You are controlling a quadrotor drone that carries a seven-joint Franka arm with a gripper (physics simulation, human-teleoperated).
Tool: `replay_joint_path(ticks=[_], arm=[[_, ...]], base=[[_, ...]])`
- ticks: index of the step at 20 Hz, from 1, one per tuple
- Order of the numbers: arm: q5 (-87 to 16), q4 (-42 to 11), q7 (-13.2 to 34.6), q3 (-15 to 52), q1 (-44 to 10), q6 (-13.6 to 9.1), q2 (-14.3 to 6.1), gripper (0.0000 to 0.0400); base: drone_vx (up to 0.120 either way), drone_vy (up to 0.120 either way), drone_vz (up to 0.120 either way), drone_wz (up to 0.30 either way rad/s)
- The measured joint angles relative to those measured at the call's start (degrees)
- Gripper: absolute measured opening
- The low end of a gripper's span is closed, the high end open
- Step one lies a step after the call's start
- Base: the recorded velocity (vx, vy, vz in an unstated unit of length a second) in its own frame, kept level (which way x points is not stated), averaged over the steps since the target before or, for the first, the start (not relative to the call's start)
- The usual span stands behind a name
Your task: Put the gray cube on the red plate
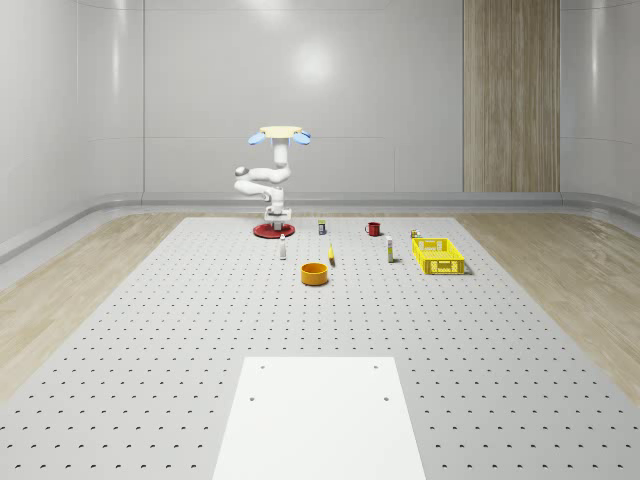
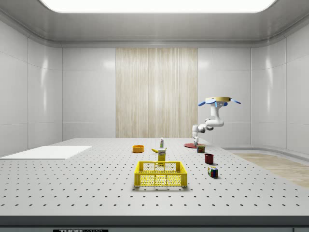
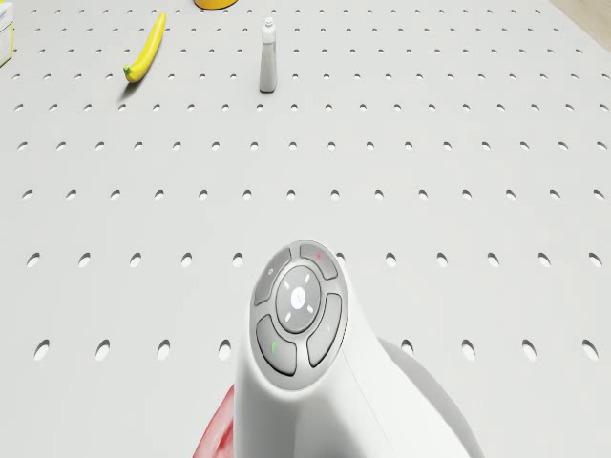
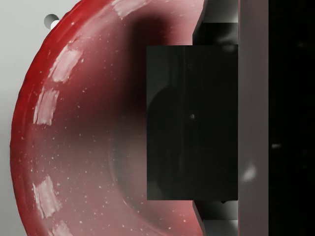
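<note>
Dark gray cube (image 4: 192,123) over glossy red plate (image 4: 64,147)

Even, bright light is pouring from a ceiling panel (image 2: 154,5), glaring softly on the glossy back wall (image 1: 312,62) and leaving only faint shadows on the desk (image 1: 150,330), while streaky highlights are gleaming on the red plate (image 4: 54,118) beside a dark shaded block (image 4: 192,123).

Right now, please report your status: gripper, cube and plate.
Drone hovers over red plate. Gripper low over plate. Gray cube close above plate's inside. Nothing in the way.
</note>
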Motion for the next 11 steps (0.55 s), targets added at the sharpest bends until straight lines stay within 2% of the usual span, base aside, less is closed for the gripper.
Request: replay_joint_path(ticks=[4, 11], arm=[[1.8, -0.7, -0.1, 1.9, 0.5, -0.9, 0.2, 0.0385], [5.4, -1.7, 0.0, 5.8, 1.1, -2.5, 0.4, 0.0397]], base=[[0.000, 0.000, 0.000, 0.000], [0.000, 0.000, 0.000, 0.000]])
